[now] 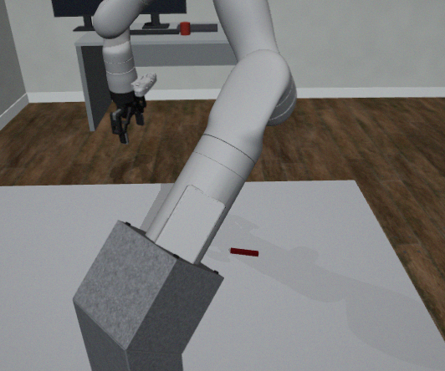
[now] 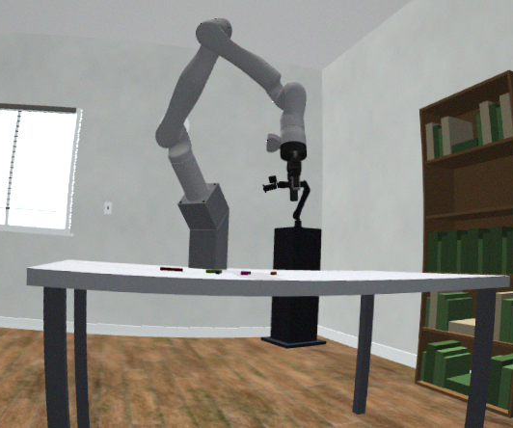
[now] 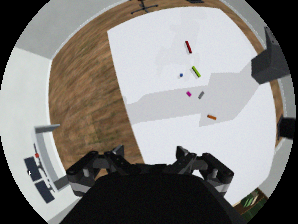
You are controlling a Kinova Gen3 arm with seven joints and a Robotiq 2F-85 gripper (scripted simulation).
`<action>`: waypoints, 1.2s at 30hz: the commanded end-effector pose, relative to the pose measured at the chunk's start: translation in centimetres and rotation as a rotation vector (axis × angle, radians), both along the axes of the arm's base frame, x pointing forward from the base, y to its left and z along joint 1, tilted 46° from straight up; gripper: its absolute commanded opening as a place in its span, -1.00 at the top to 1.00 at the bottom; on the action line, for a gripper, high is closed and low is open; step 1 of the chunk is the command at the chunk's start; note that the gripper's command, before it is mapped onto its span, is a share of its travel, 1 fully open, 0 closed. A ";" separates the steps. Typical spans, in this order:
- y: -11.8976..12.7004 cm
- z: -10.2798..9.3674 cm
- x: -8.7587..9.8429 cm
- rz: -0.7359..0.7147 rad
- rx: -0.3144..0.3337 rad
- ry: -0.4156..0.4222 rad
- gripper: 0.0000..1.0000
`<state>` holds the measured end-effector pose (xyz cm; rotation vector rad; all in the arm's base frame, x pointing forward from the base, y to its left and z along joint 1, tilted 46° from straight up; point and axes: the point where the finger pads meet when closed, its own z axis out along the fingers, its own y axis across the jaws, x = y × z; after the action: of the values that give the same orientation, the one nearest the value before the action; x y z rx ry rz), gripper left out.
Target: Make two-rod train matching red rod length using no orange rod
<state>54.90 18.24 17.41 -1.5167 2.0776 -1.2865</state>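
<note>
So the short dark-red rod (image 1: 244, 251) lies flat on the white counter (image 1: 38, 251), just beside the arm's grey stone-look pedestal (image 1: 125, 288). From my wrist view the others sit in a loose line with it: a lime rod (image 3: 196, 71), a tiny blue rod (image 3: 181, 75), a magenta rod (image 3: 189, 94) with a small grey rod just beside it, and an orange rod (image 3: 210, 116), which I'm not touching. All well apart, nothing joined yet. My pick would be lime plus magenta.

The black two-finger end effector (image 2: 293, 193) hangs high over the counter, fingers spread fully wide, holding nothing. The rods lie ahead of it and far below, so it's a long drop. The lime rod's long axis runs diagonally in the wrist view, so I reckon I'll need to turn the wrist to pinch across it.
</note>
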 end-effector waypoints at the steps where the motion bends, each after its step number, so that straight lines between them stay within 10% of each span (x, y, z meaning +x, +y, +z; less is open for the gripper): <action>1: 0.1 0.1 0.0 0.002 0.001 -0.001 -1.00; 22: -0.1 -0.2 0.0 0.014 -0.016 0.009 -1.00; 36: -4.9 -5.7 -1.4 0.307 -0.387 0.263 -1.00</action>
<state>54.18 14.78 13.30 -2.0753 1.7481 -1.4639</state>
